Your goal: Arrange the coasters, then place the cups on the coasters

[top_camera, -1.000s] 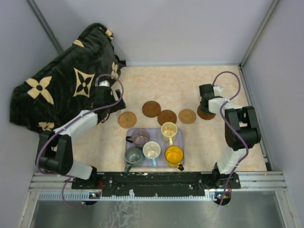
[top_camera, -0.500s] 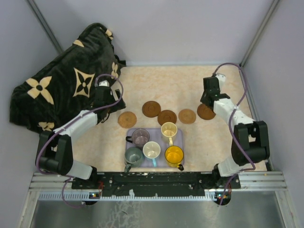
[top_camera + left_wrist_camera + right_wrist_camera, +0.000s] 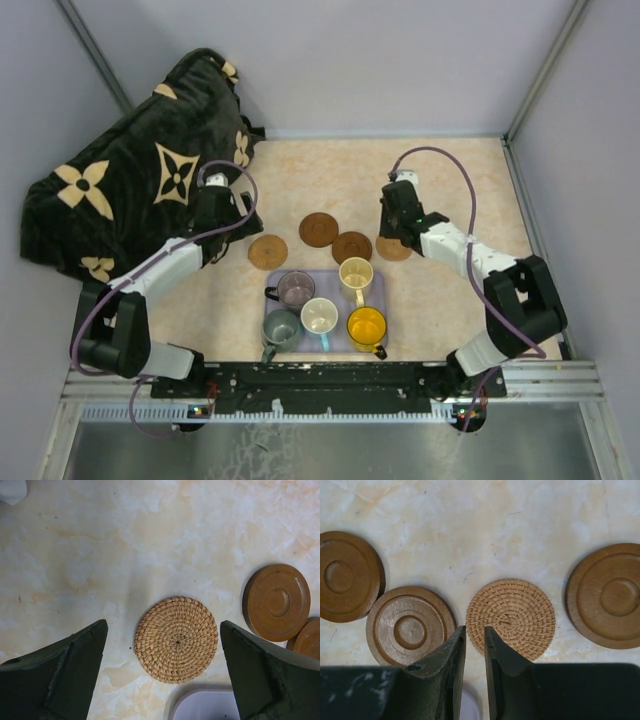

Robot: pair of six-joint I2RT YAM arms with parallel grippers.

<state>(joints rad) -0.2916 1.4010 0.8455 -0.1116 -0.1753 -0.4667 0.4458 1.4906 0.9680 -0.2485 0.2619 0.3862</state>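
Coasters lie in a row on the marbled table: a tan woven coaster (image 3: 268, 251) (image 3: 176, 640), two dark brown coasters (image 3: 319, 229) (image 3: 351, 246) (image 3: 411, 625), a second woven coaster (image 3: 511, 617), and a further brown coaster (image 3: 605, 596). My left gripper (image 3: 238, 226) (image 3: 164, 626) hangs open above the left woven coaster, one finger on each side of it. My right gripper (image 3: 393, 235) (image 3: 474, 630) is shut and empty, its tips at the left edge of the second woven coaster. Several cups, among them a yellow-orange cup (image 3: 366, 326) and a grey-green cup (image 3: 281, 328), stand on a tray.
The lavender tray (image 3: 381, 300) (image 3: 200, 707) sits just in front of the coaster row. A black blanket with tan flowers (image 3: 140, 180) is heaped at the back left, beside my left arm. Grey walls close in the table on three sides.
My right arm has swung left, from the far-right brown coaster to the second woven coaster, jaws still shut. The left arm has shifted only slightly.
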